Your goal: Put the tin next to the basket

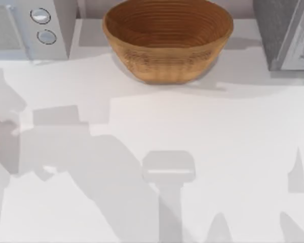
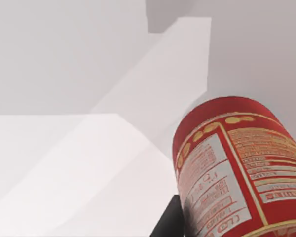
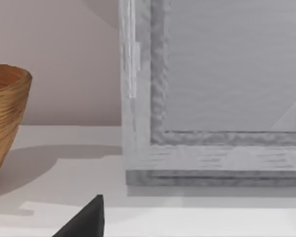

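Left gripper carrying the tin close to its cam, so prob. pinching it; finger contact hidden, can't tell. Basket waits at far centre.

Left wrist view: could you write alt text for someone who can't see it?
A red tin with a yellow-and-white printed label looms close to the camera, tilted, with a dark part of the left pincer at its base. Behind it lie a white table surface and pale grey shadows.
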`<state>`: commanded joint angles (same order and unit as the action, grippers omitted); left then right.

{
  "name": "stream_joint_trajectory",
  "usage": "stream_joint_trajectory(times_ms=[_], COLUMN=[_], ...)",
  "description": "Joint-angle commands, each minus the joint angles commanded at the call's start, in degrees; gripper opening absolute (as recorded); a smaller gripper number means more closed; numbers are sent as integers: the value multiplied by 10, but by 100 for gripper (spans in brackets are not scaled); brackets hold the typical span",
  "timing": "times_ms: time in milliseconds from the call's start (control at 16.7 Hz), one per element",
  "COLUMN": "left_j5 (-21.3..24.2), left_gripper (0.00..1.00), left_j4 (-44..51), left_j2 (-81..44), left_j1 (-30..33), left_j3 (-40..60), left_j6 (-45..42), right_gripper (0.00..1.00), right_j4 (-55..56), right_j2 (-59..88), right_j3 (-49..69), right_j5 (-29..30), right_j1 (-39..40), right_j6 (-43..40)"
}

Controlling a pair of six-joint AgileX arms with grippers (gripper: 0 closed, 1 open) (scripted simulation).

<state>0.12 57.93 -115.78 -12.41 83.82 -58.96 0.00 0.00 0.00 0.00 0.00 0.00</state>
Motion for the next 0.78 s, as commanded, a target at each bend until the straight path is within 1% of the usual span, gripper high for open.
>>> stream_joint_trajectory(times_ms=[240, 360, 540, 780], left_j5=[0, 0, -2, -8], left_gripper=[0, 0, 0, 0], left_j4=[0, 4, 22, 63], left_j2=[1, -1, -12, -38], left_j1=[2, 17, 74, 193], left_j3=[0, 6, 29, 79], left_j6=[0, 17, 88, 244], right_gripper=[100, 100, 100, 100], right_j4=[0, 0, 0, 0], right_j2=[0, 0, 0, 0], right_j3=[0, 0, 0, 0], right_j5=[0, 0, 0, 0], right_j1=[0, 0, 0, 0], right_j6=[0, 0, 0, 0])
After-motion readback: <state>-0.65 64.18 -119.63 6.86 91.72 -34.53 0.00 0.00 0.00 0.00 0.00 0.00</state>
